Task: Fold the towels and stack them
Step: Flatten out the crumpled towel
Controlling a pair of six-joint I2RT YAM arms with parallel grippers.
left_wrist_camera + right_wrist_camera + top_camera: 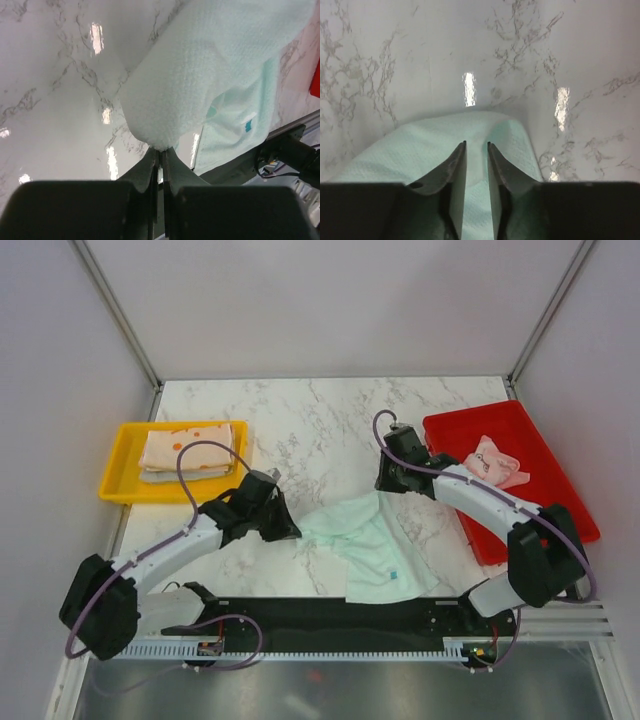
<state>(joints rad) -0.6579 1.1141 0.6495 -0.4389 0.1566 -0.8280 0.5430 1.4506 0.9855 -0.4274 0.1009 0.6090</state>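
A mint green towel (375, 545) lies rumpled on the marble table between the two arms. My left gripper (293, 530) is shut on its left corner, and in the left wrist view the cloth (200, 85) bulges out from the closed fingertips (161, 148). My right gripper (385, 484) is at the towel's far right corner. In the right wrist view its jaws (476, 143) stand a little apart with the mint cloth (420, 150) lying under them, not pinched. An orange printed towel (185, 448) lies folded on a grey-white towel (180, 476). A pink patterned towel (493, 462) lies crumpled.
The folded towels lie in a yellow tray (120, 455) at the left of the table. The pink patterned towel is in a red tray (545, 475) at the right. A black base strip (300, 612) runs along the near edge under the mint towel's hanging end.
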